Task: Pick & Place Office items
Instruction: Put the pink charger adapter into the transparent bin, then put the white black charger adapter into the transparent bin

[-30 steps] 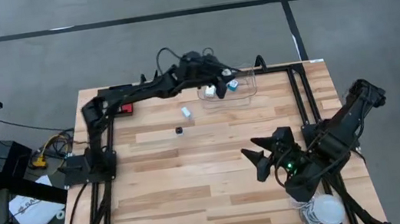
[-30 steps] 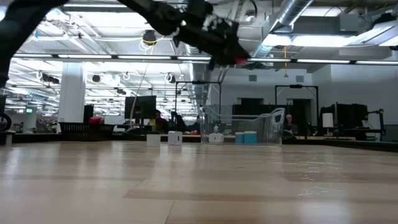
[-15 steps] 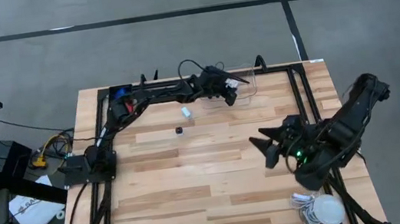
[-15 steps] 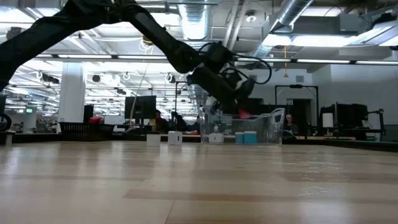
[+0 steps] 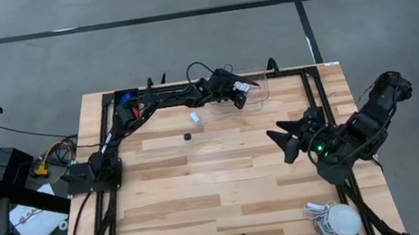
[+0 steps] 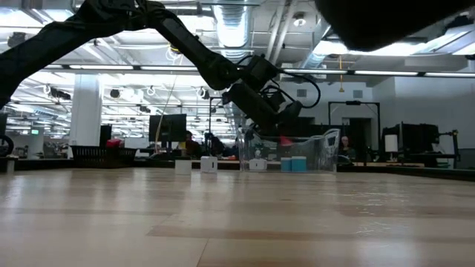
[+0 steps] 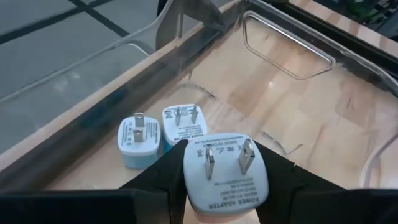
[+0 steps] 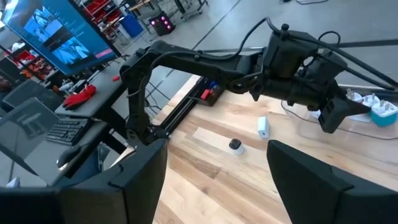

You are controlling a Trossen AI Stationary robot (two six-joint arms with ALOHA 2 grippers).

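A clear plastic bin [image 5: 259, 88] stands at the table's far edge. My left gripper [image 5: 240, 91] reaches into it, shut on a white power adapter [image 7: 225, 171] with a reddish underside. Two more adapters, both pale blue [image 7: 138, 140] with white tops, lie on the bin's floor with their prongs up. A small white block [image 5: 194, 118] and a tiny black piece [image 5: 187, 137] lie on the wood left of the bin. My right gripper [image 5: 288, 138] hangs open over the table's right half, far from them all. My left gripper pinches the white adapter by two opposite sides [image 7: 189, 180] between its fingers, the prong face [image 7: 224, 158] turned toward the wrist camera. The fingers slant down into the bin from the table's left. The adapter is held clear of the bin's floor [image 6: 286, 138].
A big white bulb with coiled cable [image 5: 338, 218] lies at the near right corner. Black frame rails [image 5: 315, 103] run along the table's sides. Bare wood spreads across the middle and near half [image 5: 203, 191]. The right wrist view shows the white block [image 8: 262, 127] and black piece [image 8: 235, 145].
My left gripper, still shut on the adapter, has come down from high over the bin to between its walls, then held still. My right arm has moved toward the far edge and slightly right, its gripper staying open.
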